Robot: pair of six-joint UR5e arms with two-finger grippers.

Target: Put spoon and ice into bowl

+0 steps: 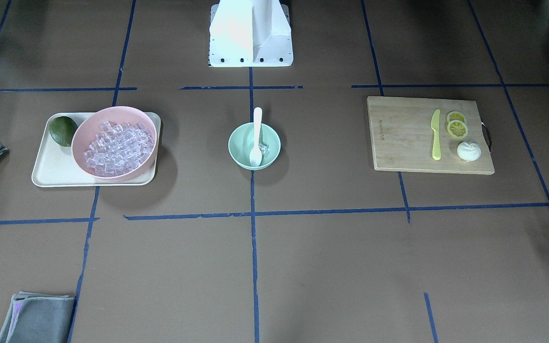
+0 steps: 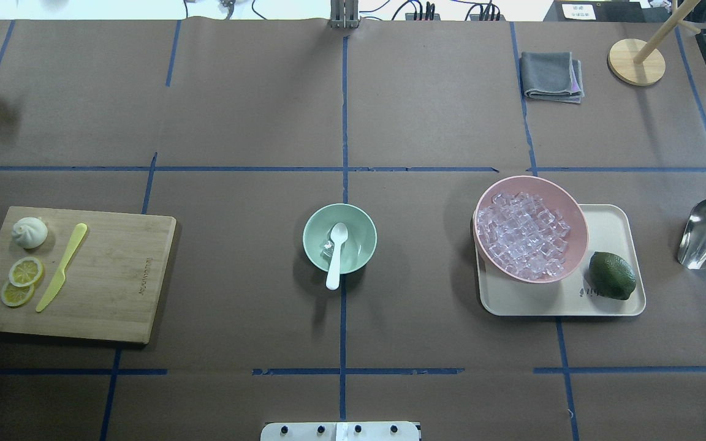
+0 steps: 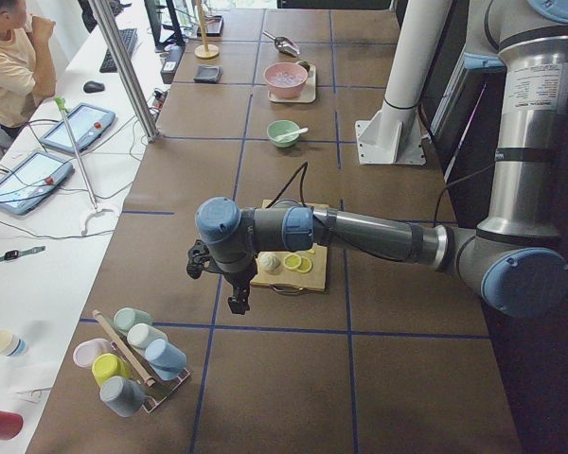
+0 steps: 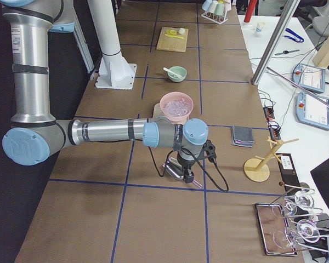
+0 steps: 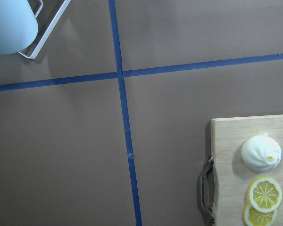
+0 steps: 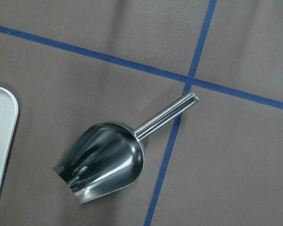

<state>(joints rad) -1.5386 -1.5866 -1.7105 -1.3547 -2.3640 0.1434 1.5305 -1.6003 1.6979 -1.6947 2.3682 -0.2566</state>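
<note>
Left gripper (image 3: 238, 305) and right gripper (image 4: 189, 178) are seen only from the side; their opening cannot be told. In the bowl (image 2: 313, 228) the spoon (image 2: 336, 254) is laid, handle over the rim at 6 o'clock, ice (image 2: 328, 248) beside its scoop. More ice is heaped in the pink bowl (image 2: 531, 179) at 3 o'clock.

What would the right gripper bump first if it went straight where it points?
Probably the metal scoop: the right gripper points down right over it, though depth is hard to judge.
</note>
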